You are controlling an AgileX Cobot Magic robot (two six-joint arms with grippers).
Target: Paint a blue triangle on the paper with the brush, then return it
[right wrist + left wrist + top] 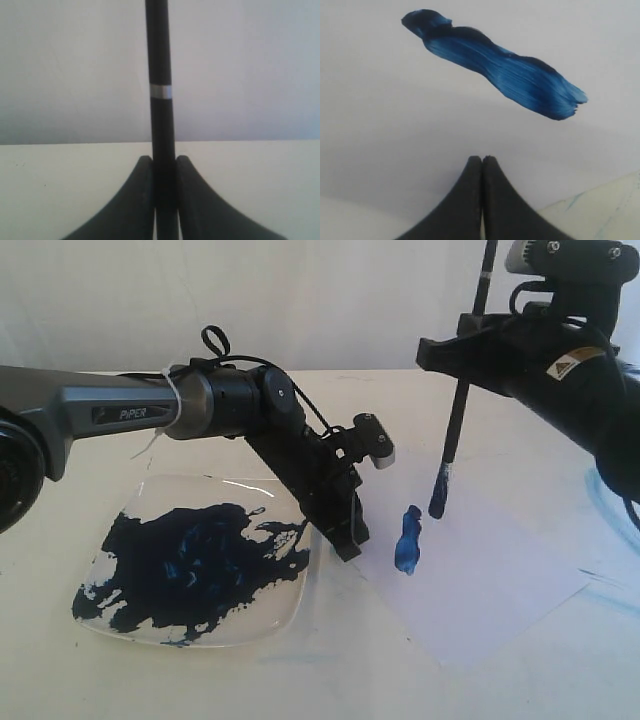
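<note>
The paper [490,580] lies right of centre, and my left gripper [352,543] is shut and empty, its tips pressed on the sheet's left edge. On the paper is one thick dark blue stroke [408,540]; no triangle outline shows. The left wrist view has the same stroke [495,70] on the paper [395,125] beyond my shut left gripper [482,159]. My right gripper [466,343] is shut on the brush [456,430], held nearly upright. Its stained tip [437,505] is just right of the stroke; contact with the paper is unclear. The right wrist view shows the brush [161,60] clamped in my right gripper [163,160].
A square white plate [285,605] smeared with dark blue paint sits at the left, under my left arm. Pale blue smears [603,490] mark the table at the right edge. A light wall stands behind the table.
</note>
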